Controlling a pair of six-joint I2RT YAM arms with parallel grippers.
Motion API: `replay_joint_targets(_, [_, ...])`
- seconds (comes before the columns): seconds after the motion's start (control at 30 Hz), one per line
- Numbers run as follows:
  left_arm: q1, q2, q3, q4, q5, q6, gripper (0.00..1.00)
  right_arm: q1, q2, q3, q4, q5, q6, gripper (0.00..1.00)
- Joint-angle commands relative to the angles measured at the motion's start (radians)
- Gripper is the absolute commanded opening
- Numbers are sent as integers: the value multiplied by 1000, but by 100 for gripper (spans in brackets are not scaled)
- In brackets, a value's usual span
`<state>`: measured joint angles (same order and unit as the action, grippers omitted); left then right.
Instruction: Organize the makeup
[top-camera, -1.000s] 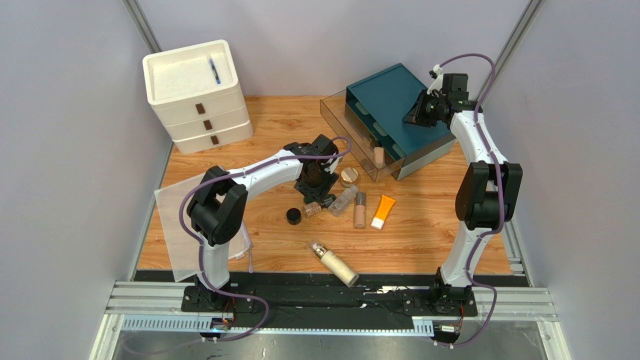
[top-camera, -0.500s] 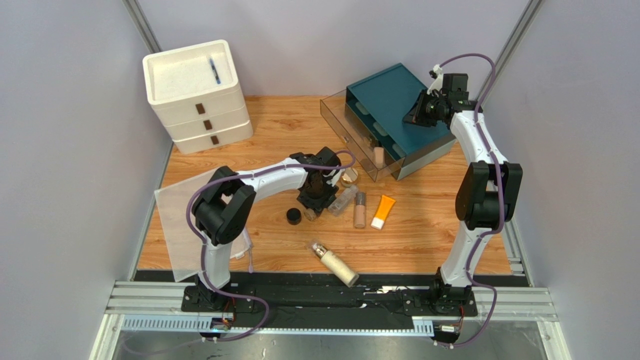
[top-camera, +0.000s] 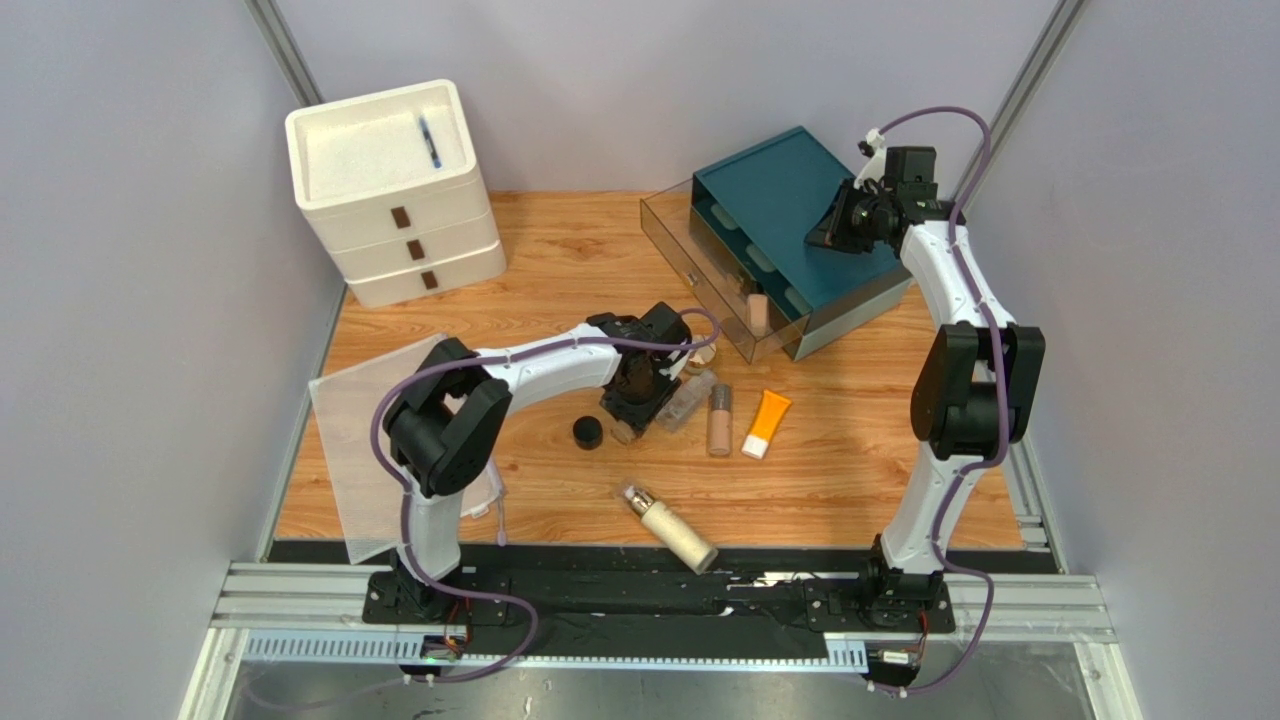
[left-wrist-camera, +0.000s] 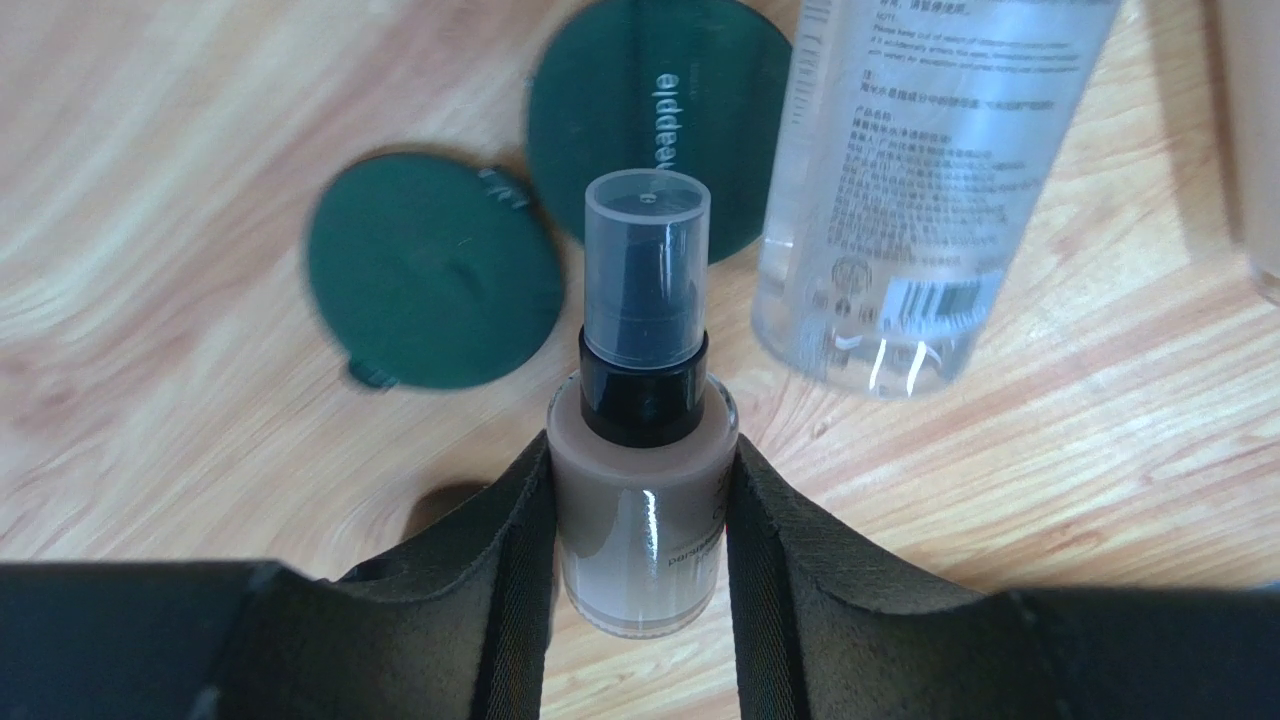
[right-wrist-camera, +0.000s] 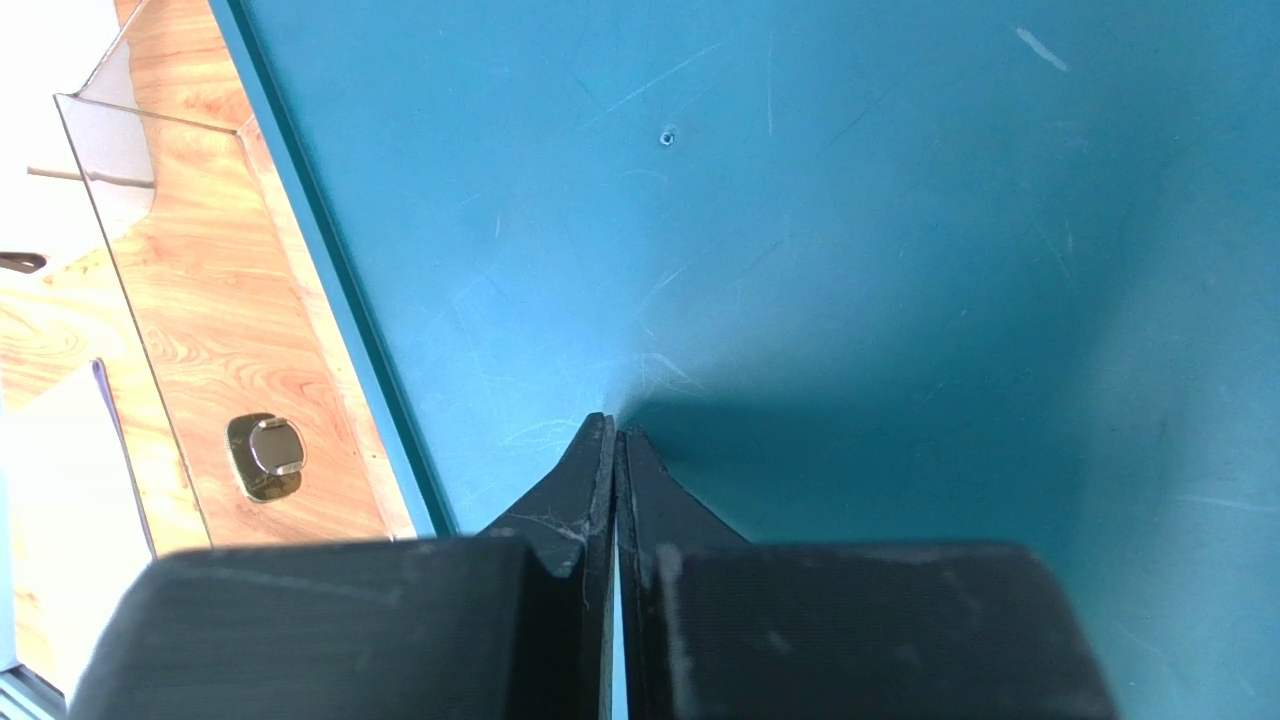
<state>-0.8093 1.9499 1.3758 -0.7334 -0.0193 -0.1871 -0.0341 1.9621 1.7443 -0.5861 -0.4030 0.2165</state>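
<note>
My left gripper (top-camera: 637, 396) (left-wrist-camera: 643, 455) is shut on a small beige bottle (left-wrist-camera: 646, 528) with a black collar and clear cap, lying on the wood table. Two dark green round compacts (left-wrist-camera: 436, 270) (left-wrist-camera: 661, 120) and a clear bottle (left-wrist-camera: 917, 180) lie just beyond it. In the top view a black jar (top-camera: 588, 434), the clear bottle (top-camera: 688, 399), another beige bottle (top-camera: 720, 422), an orange tube (top-camera: 766, 423) and a cream pump bottle (top-camera: 670, 527) lie around it. My right gripper (top-camera: 842, 230) (right-wrist-camera: 616, 431) is shut and empty, over the teal organizer's top (right-wrist-camera: 842, 225).
The teal organizer (top-camera: 781, 188) has a clear drawer (top-camera: 694, 248) pulled out, with a beige bottle (top-camera: 759, 312) standing in it. A white drawer unit (top-camera: 394, 188) with a blue pen (top-camera: 430, 143) on top stands back left. A translucent sheet (top-camera: 361, 450) lies at the left edge.
My left gripper has moved nearer and slightly right, down among the cosmetics, and now grips the small beige bottle. The right arm has not moved.
</note>
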Motion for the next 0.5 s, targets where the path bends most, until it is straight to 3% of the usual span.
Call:
replay_joint_targets(0.0, [2, -158, 52, -7, -88, -52, 0, 13, 116, -68, -245, 78, -43, 2])
replay_joint_targets(0.27, [42, -186, 398, -31, 13, -155, 0, 13, 118, -88, -239, 75, -45, 2])
replay_joint_targets(0.47, [88, -57, 619, 71, 153, -345, 0, 14, 109, -112, -231, 76, -43, 2])
